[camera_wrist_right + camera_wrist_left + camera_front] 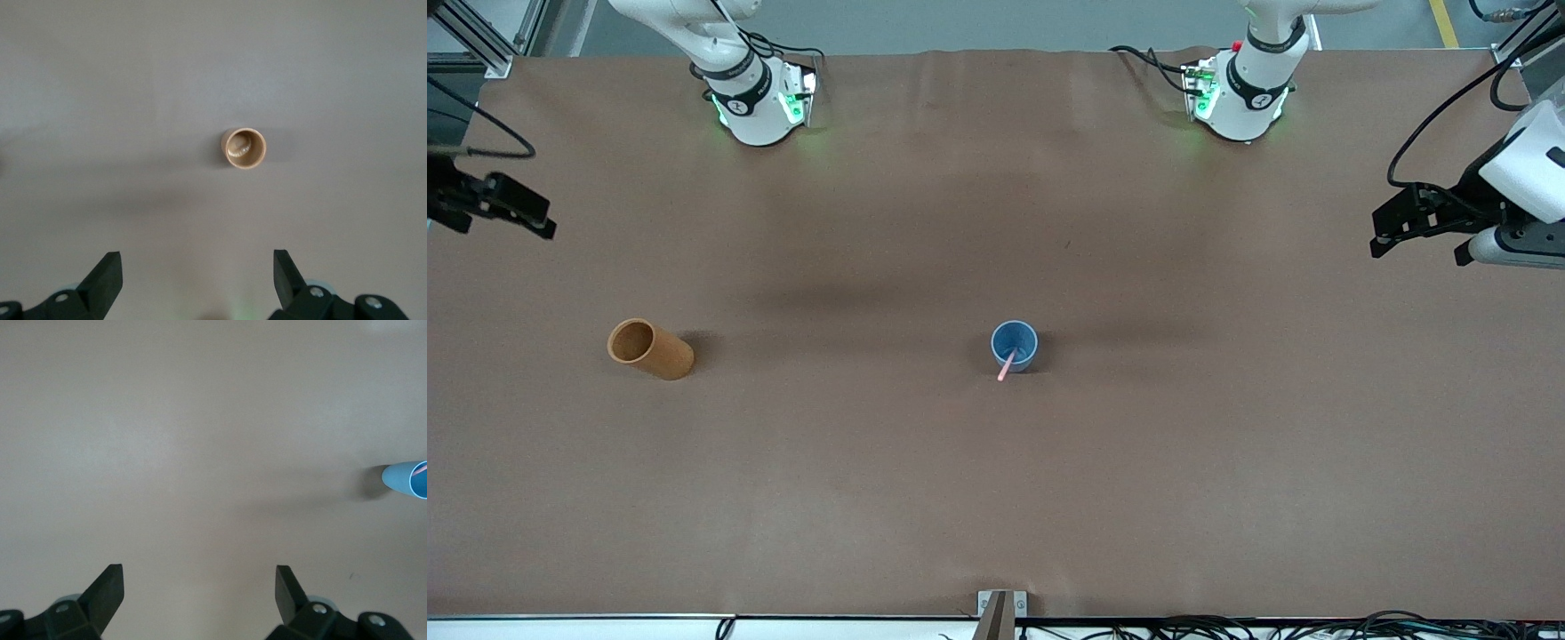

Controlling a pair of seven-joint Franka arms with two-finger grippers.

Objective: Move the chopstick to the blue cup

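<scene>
chopstick (1006, 365) — standing tilted in blue cup (1015, 346), mid-table | left gripper (1414, 233) — fingers wide apart, empty, over its table end | right gripper (511, 213) — fingers wide apart, empty, over its end

A robotics lab: two arm bases (756, 98) bolted to a brown-covered table (996, 498), cables trailing.

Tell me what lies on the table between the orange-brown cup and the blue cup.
Nothing: the front view shows only bare brown table between the orange-brown cup and the blue cup, which holds the chopstick.
</scene>
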